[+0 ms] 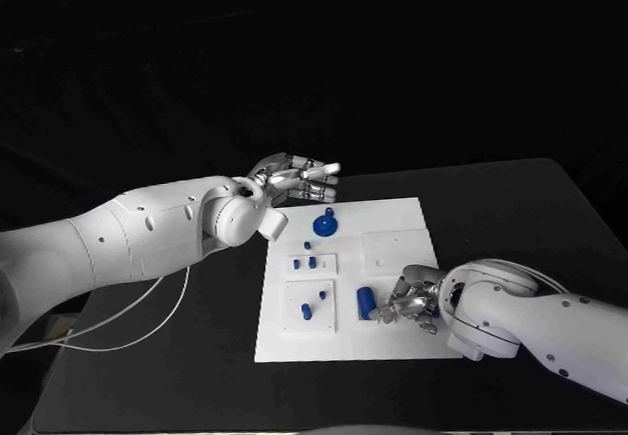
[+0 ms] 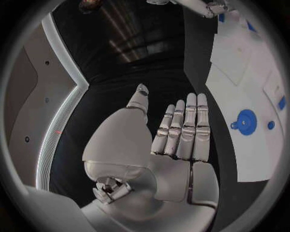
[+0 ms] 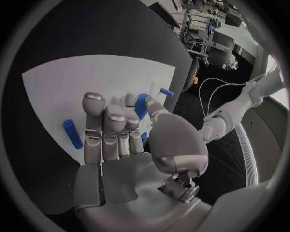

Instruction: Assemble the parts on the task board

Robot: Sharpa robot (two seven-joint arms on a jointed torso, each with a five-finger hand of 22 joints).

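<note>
A: Where was the part, and what had hold of it?

B: A small blue part (image 3: 141, 105) sat between the thumb and fingertips of the right hand (image 1: 411, 297), well above the near right area of the white task board (image 1: 395, 217). It looked pinched, though most of the piece was hidden behind the fingers. A blue cylinder (image 1: 365, 302) lay flat below that hand.

A: So what could have gone wrong?

B: The hold looked shallow, so I judged the part could twist or slip as it was pressed down. The fingers could also have nudged the cylinder and sent it rolling.

A: And the other hand?

B: The left hand (image 1: 294, 180) hovered beyond the board's far left corner, fingers straight and together, thumb apart, holding nothing. It was well clear of the round blue disc (image 1: 324, 223), so I saw little risk there
</note>
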